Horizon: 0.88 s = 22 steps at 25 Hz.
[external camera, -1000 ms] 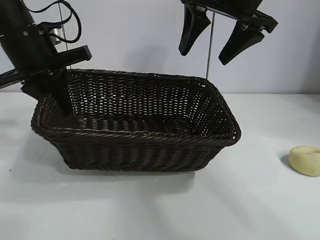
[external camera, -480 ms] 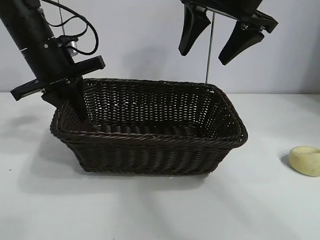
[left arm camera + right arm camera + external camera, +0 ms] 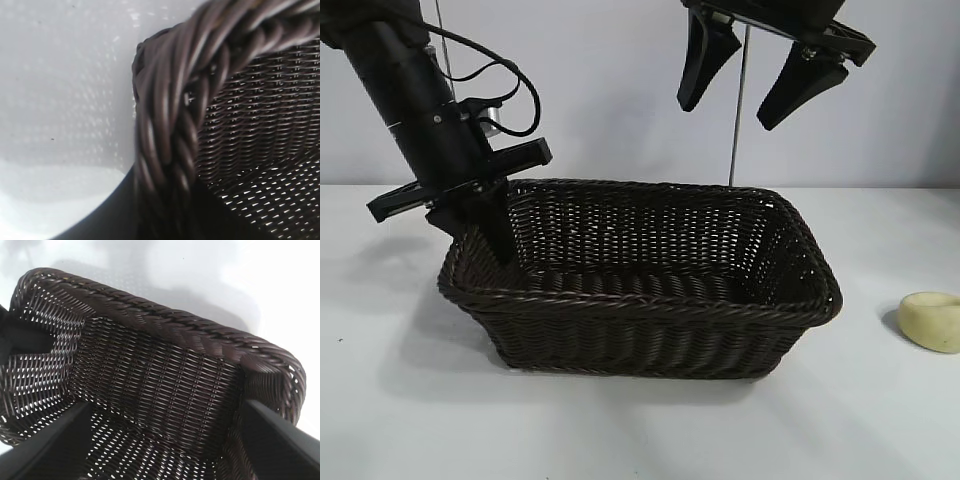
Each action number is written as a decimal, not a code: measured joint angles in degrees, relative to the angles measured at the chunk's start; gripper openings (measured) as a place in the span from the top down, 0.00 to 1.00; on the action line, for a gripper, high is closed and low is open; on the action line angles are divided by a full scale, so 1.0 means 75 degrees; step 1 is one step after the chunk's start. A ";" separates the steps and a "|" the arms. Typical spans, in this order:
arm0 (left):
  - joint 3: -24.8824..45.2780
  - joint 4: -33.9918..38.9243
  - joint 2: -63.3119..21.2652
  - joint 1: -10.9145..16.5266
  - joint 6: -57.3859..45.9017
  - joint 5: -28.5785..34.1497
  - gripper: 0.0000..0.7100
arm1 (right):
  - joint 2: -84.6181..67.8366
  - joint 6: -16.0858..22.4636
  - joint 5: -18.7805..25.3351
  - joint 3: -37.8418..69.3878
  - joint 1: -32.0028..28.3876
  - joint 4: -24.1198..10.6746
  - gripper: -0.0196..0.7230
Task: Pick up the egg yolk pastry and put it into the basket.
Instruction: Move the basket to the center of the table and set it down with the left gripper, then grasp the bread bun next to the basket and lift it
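1. Pastry: egg yolk pastry [image 3: 931, 321] on table, well apart from basket [image 3: 650, 310], untouched.
2. Left gripper [image 3: 485, 222] at basket's left rim, one finger inside; grip on rim cannot be told.
3. Right gripper [image 3: 760, 75] spread wide above basket, holding nothing, likely waiting.

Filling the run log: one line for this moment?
left gripper: at basket left rim | right gripper: open, above basket, empty | egg yolk pastry: on table, right of basket | placed: no
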 joint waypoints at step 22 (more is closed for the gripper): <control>0.0000 0.0628 -0.2067 0.0009 -0.0064 0.0423 0.30 | 0.0000 0.0000 0.0105 0.0000 0.0000 0.0000 0.18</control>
